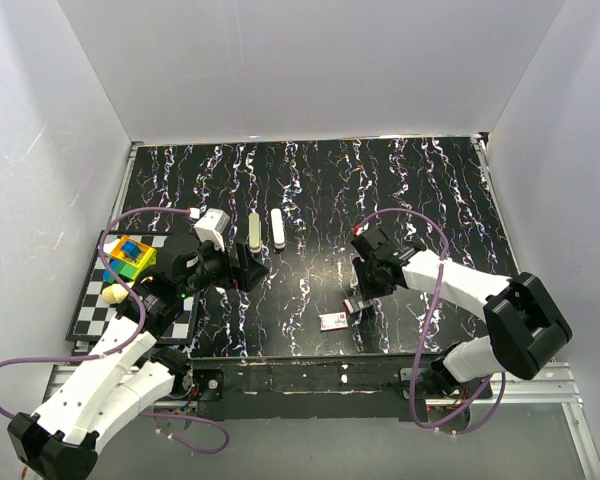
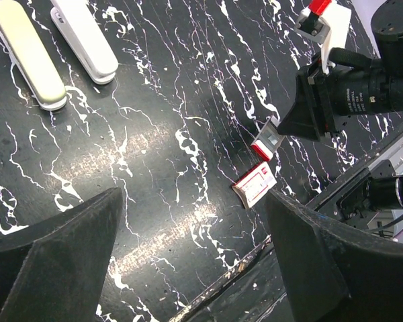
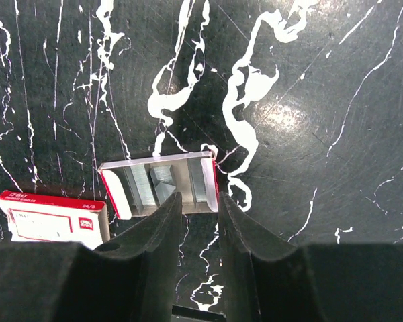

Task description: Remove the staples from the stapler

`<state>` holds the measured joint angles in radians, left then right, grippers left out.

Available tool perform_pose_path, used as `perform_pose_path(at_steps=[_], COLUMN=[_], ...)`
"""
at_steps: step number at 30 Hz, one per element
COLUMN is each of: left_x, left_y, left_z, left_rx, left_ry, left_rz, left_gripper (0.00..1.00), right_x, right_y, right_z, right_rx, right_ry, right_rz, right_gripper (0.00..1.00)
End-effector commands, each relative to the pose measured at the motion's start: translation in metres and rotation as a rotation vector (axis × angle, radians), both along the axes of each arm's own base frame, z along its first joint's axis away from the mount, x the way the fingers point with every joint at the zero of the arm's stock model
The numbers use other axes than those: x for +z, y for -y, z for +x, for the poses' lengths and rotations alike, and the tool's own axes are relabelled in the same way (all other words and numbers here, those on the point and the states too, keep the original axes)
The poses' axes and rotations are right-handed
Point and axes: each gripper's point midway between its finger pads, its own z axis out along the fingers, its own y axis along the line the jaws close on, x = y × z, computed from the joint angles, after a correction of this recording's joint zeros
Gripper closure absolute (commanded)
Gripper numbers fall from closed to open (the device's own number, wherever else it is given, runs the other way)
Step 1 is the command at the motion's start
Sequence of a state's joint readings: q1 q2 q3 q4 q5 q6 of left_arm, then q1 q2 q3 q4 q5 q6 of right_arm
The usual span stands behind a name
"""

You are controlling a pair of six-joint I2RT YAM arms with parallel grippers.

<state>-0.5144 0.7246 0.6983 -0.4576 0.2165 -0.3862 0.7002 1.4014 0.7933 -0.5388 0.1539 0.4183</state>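
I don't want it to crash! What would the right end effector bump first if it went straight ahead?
Most likely the small open tray with red edges, lying right in front of it. How far away it is, I can't tell.

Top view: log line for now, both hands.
left hand open, empty; right hand over open staple tray, grip unclear; staple box beside tray; beige stapler, white stapler at back

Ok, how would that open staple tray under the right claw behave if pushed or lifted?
The staple tray looks like thin card: probably light, easily crushed by a firm pinch. Low and wide on the glossy table, it would likely slide, not tip. With no cover, its staples may spill if tilted.
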Motion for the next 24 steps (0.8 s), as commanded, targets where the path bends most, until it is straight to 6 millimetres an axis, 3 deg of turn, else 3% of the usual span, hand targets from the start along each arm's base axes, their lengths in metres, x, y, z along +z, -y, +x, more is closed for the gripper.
perform_pose_path(at_steps=[1,24], left_x=[0.005,0.004], left_y=[-0.002,-0.005], left_z=[0.002,0.002], left_rx=[0.013,0.022], left_ry=[0.032,0.035], left_rz=[-0.001,0.009], left_gripper=[0.12,0.10], right_x=[0.009,-0.001], right_y=[-0.013,-0.009], right_z=[0.014,0.016], right_rx=[0.001,-0.011], right_ry=[0.032,0.021], right_rz=[0.038,-0.001], right_gripper=[0.63,0.64])
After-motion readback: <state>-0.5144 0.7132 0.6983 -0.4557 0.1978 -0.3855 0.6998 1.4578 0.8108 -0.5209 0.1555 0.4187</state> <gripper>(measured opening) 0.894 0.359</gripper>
